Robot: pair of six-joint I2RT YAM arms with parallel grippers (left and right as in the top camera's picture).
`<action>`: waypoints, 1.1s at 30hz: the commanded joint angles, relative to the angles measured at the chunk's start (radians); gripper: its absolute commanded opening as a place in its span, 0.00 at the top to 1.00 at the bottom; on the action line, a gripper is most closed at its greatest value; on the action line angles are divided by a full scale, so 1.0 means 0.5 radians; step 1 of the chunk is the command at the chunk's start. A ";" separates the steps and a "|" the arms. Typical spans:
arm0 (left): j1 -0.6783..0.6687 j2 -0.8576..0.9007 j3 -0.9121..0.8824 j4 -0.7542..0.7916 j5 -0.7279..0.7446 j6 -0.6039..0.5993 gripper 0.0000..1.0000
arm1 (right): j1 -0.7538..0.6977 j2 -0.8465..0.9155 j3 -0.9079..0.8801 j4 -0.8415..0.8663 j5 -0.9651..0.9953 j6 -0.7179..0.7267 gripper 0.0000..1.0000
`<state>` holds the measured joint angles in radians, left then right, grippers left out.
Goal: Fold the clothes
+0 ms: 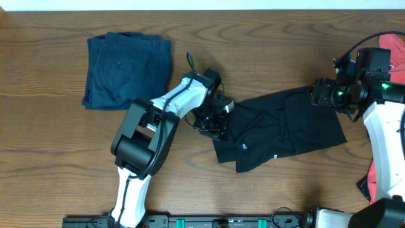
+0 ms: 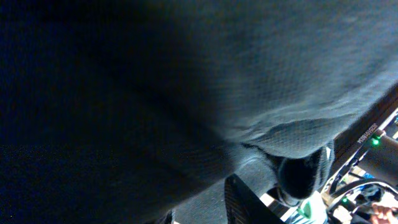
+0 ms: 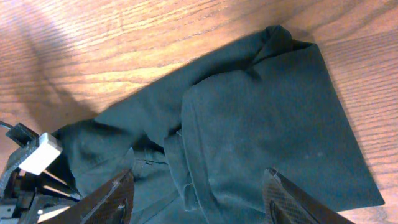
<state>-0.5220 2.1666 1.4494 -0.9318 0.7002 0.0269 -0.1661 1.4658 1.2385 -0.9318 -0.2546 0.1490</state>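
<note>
Long black garment (image 1: 278, 130) lies rumpled across the middle-right of the wooden table (image 1: 63, 145), small white logo (image 1: 244, 148) facing up near its lower-left end. Navy shorts (image 1: 126, 69) are already folded, well apart at upper left; a coral-red piece (image 1: 392, 44) sits at the far right edge. Left gripper (image 1: 215, 120) is down on the garment's left edge; whether its pincer is apart or pinched on cloth, cannot tell from either view. Right gripper (image 3: 199, 202) is over the garment's other end, fingers (image 3: 115, 196) spread wide with nothing between them. Risks, as judged: if the left pincer bites a bunched wad or only the top layer, a lift would carry a twisted edge. With the far end unheld, the whole garment may slide instead of folding over. The layers already overlapping mid-garment would be locked into the fold as creases. The overhead view alone shows the full layout and both arms. The right wrist view alone shows the doubled layers and seam ridge close up. The left wrist view is almost wholly dark fabric against the lens, confirming closeness but hiding the jaws.
</note>
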 commanded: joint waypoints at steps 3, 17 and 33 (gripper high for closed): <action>0.123 0.008 -0.008 -0.137 -0.010 0.017 0.52 | -0.008 -0.004 0.018 -0.014 -0.015 -0.019 0.36; 0.442 -0.032 -0.301 -0.016 0.084 0.056 0.05 | -0.008 -0.004 0.018 -0.012 -0.015 -0.032 0.35; 0.873 -0.400 -0.333 -0.151 0.288 0.275 0.02 | -0.008 -0.004 0.018 0.002 -0.008 -0.069 0.33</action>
<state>-0.1291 2.0254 1.2846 -1.0058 0.8757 0.1352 -0.1661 1.4658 1.2385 -0.9306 -0.2543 0.1272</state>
